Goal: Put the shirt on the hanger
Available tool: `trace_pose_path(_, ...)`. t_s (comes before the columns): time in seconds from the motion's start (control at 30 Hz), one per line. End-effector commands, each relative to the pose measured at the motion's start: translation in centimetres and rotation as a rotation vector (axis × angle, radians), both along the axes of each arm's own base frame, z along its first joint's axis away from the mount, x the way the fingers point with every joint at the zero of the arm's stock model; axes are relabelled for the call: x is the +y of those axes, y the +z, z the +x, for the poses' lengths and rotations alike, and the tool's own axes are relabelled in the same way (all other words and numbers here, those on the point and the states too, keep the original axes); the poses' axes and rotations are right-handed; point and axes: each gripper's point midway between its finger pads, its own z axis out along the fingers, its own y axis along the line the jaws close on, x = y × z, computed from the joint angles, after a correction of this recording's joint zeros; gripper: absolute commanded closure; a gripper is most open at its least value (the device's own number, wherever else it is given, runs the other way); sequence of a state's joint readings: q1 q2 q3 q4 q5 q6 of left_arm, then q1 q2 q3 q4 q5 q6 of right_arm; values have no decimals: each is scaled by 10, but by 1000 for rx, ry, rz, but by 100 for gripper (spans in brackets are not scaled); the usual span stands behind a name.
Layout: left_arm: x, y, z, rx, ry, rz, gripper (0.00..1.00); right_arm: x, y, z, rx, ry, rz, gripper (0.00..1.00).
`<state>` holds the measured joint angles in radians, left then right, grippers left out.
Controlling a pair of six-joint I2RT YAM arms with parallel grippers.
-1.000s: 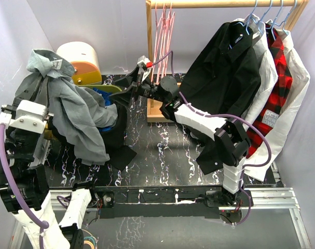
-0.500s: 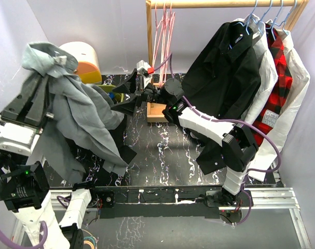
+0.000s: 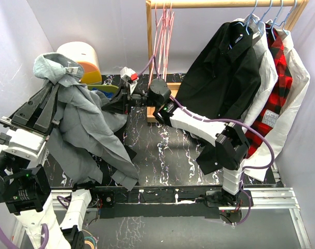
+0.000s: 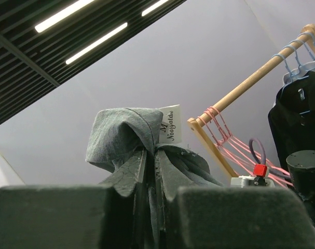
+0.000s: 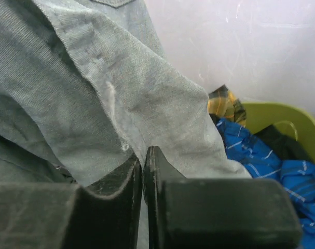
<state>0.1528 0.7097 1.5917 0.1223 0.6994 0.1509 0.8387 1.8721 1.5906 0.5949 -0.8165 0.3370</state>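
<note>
Shirt logged as plain mid-grey. On the rail: pink hangers, black garment, red-black checked garment noted. Table recorded black, white-veined.

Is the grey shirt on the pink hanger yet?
Off. The shirt hangs from the left pincer; the pink hangers hang bare on the rail.

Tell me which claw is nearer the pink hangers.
Right. The right claw is just left of the pink hangers; the left claw grips the shirt far left.
</note>
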Motion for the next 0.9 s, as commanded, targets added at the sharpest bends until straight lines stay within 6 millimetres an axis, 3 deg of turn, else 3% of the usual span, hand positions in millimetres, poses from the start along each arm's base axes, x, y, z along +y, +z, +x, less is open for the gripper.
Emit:
trace_pose_path(0.0,13,8,-5,-76,101,1,100,-6,30,7,-55,-83,43,92)
trace_pose_path(0.07,28,-1,9,-65,194,-13,100,-22,69,7,-107,-166,97,92)
trace_pose_path(0.2,63,-25,35,-50,361,-85,100,-74,171,11,-218,-422,219,92)
trace_pose_path(0.3,59,-40,40,-35,354,-52,100,-114,222,8,-279,-574,334,92)
trace_pose_path(0.37,56,-43,43,-22,338,-38,100,-138,245,5,-302,-652,401,92)
trace_pose_path(0.5,48,-41,44,-12,301,-8,100,-172,272,-3,-344,-755,470,92)
trace_pose_path(0.67,33,-27,33,-32,233,41,98,-195,288,-5,-376,-844,494,92)
trace_pose_path(0.77,34,-25,34,-41,244,45,97,-198,284,-5,-373,-853,469,92)
trace_pose_path(0.87,39,-31,39,-26,267,35,96,-189,254,-4,-335,-822,391,92)
